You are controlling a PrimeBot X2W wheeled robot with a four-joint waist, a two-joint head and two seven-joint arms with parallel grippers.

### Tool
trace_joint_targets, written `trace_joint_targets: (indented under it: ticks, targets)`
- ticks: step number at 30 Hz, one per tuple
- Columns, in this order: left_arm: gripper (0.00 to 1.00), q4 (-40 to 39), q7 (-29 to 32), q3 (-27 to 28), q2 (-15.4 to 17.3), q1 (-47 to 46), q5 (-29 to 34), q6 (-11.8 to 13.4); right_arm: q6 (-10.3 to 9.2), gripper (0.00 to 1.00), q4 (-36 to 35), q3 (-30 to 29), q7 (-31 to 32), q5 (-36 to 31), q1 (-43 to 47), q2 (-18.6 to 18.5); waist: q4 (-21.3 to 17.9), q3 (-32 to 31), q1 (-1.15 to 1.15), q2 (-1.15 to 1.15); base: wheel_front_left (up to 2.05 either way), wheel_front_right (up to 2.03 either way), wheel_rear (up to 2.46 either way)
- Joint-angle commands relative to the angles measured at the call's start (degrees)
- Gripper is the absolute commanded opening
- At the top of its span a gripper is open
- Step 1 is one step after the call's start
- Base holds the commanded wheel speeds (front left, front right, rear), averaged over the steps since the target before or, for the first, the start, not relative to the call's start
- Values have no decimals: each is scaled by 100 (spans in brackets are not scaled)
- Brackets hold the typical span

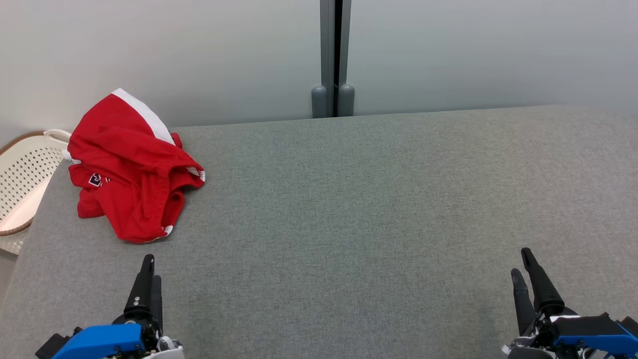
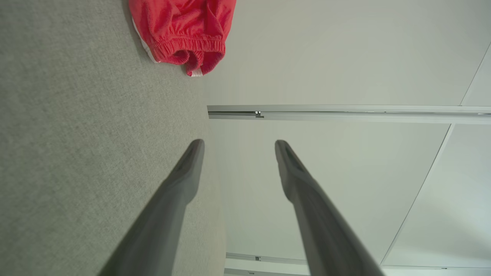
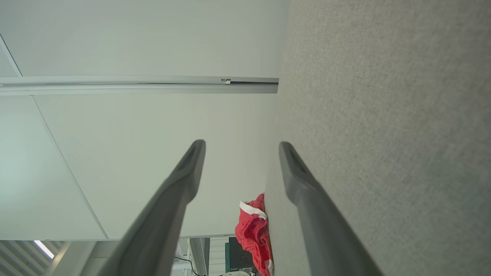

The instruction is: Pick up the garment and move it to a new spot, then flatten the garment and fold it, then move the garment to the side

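A red garment (image 1: 132,169) with white trim lies crumpled at the far left of the grey table (image 1: 349,209). It also shows as the red garment (image 2: 184,30) at the top of the left wrist view and as a small red heap (image 3: 254,234) far off in the right wrist view. My left gripper (image 1: 149,271) hovers open near the front left, a short way in front of the garment, with nothing between its fingers (image 2: 188,168). My right gripper (image 1: 522,262) stands open at the front right, far from the garment, also empty.
A white perforated basket (image 1: 25,174) sits off the table's left edge, just left of the garment. A pale wall with a grey vertical post (image 1: 334,60) runs along the table's far edge.
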Motion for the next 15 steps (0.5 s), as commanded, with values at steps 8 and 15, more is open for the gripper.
trace_joint_targets:
  ticks: [8,15]
  targets:
    - [100,-213,-234,-108,36,-43,509,12,8,100,-173,-17,-234,-590,-7,-32,5,-14,0,0,0,0,0]
    - [100,-399,-401,-240,39,-27,1110,143,10,100,-270,-43,-402,-1300,10,-38,12,-28,0,0,0,0,0]
